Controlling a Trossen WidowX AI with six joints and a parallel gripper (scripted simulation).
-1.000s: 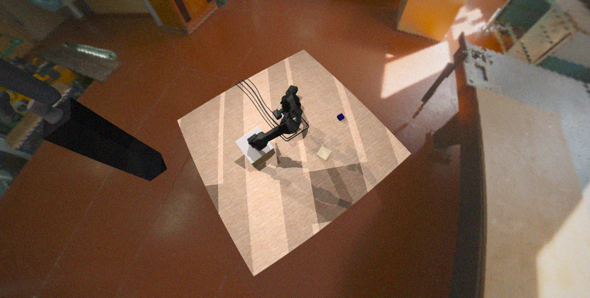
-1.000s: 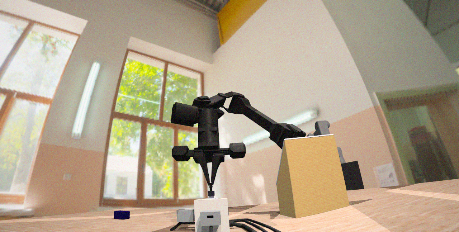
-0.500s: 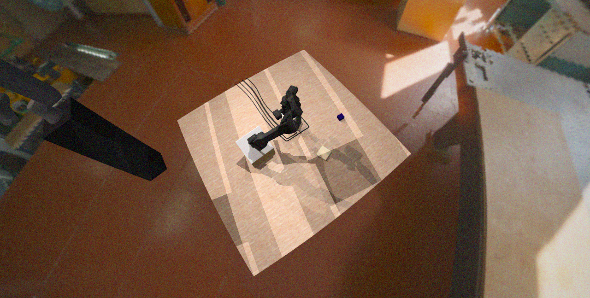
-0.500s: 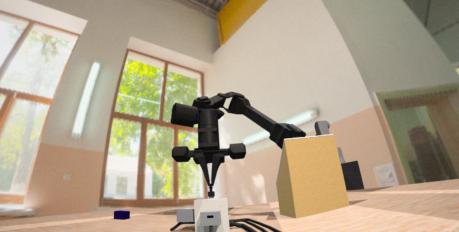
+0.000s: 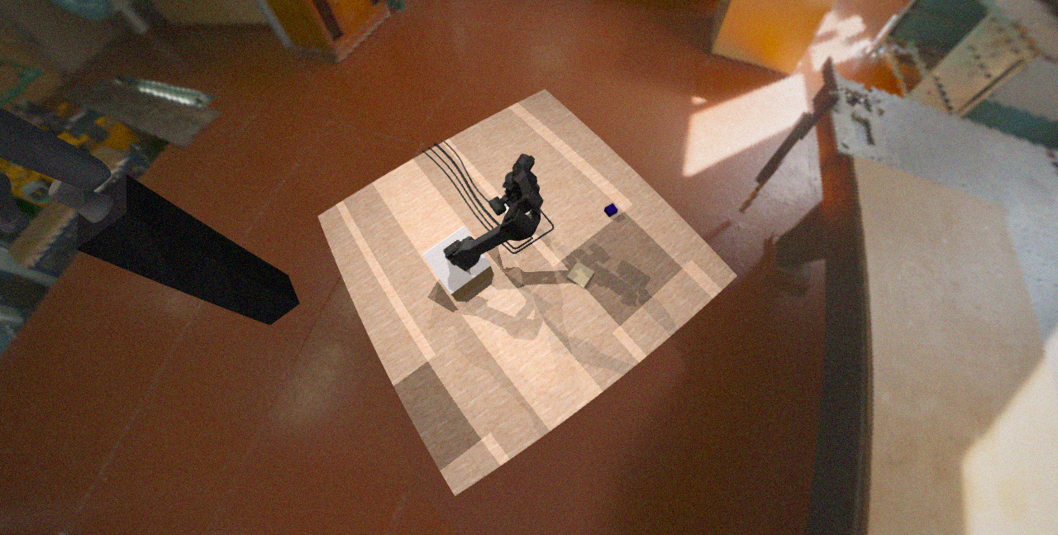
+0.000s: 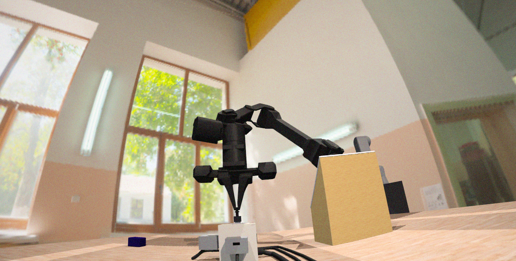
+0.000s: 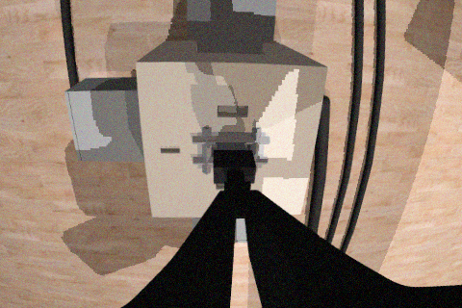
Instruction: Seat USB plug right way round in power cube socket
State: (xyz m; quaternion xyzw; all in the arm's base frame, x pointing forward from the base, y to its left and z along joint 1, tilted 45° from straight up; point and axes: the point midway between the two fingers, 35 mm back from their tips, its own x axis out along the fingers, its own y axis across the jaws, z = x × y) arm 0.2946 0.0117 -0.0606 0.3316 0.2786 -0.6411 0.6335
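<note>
The pale power cube stands upright on the table. My gripper points straight down over it and is shut on the small black body of the USB plug. The plug is upright at the top socket. Its black body sits right on the cube's top face, with no light strip between them in the exterior view. The socket opening and the plug's metal end are hidden in the wrist view, so I cannot tell which way round it is. In the top view the arm hides cube and plug.
Grey blocks sit against the cube's sides. Black cables run beside it. A tan box stands near the arm. A dark blue block and a yellow square lie on the table.
</note>
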